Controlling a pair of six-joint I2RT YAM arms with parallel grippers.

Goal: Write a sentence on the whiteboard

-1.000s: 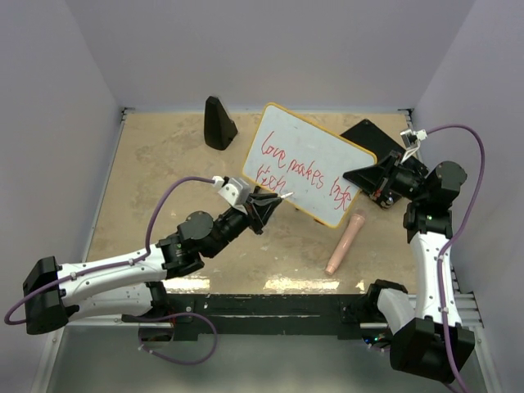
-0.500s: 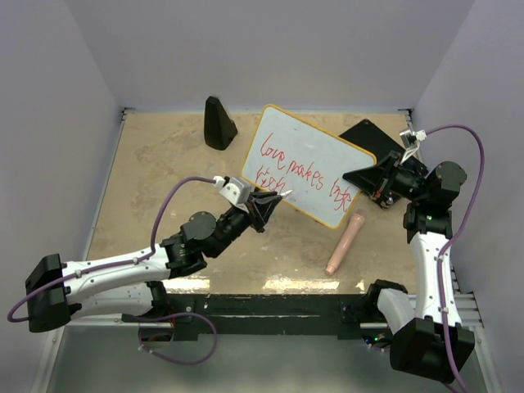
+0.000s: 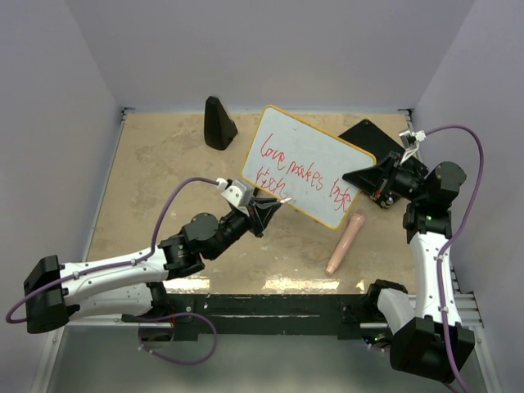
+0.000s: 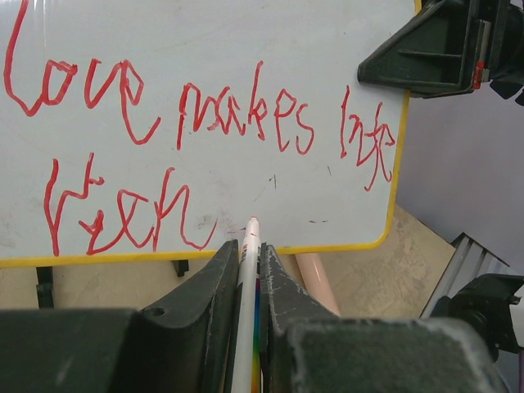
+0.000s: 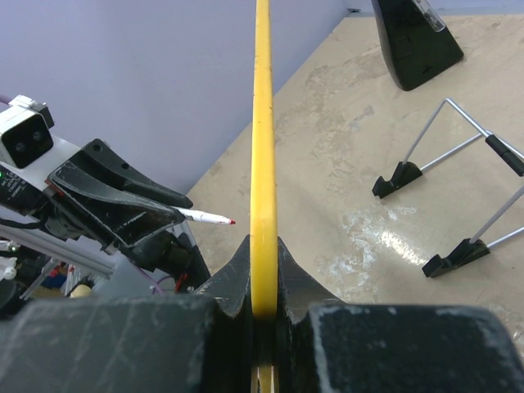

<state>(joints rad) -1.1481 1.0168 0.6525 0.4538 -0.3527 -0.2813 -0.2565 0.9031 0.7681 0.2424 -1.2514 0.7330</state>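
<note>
The whiteboard (image 3: 299, 135) is held up in the air over the rear right of the counter (image 3: 155, 164), turned at an angle to the arms. Its face carries the sentence (image 3: 299, 169) in red marker, which reads roughly "Love makes life" on the upper line and "rich" below.

The left pincer (image 3: 274, 201) is clamped on a white marker (image 3: 282, 197). In the left wrist view the marker's (image 4: 248, 278) tip sits low on the whiteboard (image 4: 246, 41), just right of the last word of the sentence (image 4: 278, 123). Whether the tip touches the surface cannot be told.

The right pincer (image 3: 360, 176) is closed on the board's right-hand edge. In its own view the right pincer (image 5: 264, 254) has both fingers pressed against the yellow rim (image 5: 263, 123).

A pink cylinder (image 3: 344, 242) lies on the counter just in front of the board's right corner. A black wedge (image 3: 219, 124) stands near the rear, left of the board. A wire stand with black feet (image 5: 458, 155) rests behind it.
</note>
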